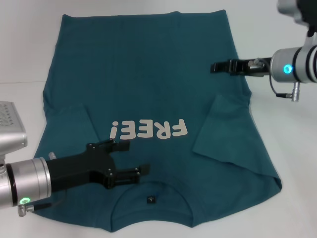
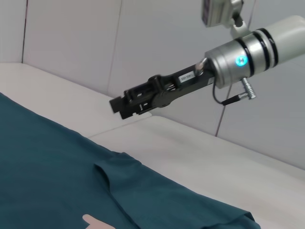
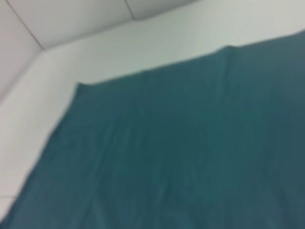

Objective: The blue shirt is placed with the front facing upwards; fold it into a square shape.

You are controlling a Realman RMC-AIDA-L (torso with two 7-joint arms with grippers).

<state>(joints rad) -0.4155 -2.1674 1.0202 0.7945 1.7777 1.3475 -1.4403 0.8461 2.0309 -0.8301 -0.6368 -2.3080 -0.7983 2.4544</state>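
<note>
Left gripper [image 1: 130, 158], lower left of the head view, hovers with fingers spread above the blue shirt [image 1: 148, 89] near the collar, gripping nothing. Right gripper [image 1: 214, 67], upper right, is partly open and empty at the shirt's right edge. Shirt lies front-up on a white table [image 1: 277, 129], both sleeves folded inward, pale wall panels [image 2: 71, 43] behind. Hem reaches the frame's top; bare table flanks both sides.
</note>
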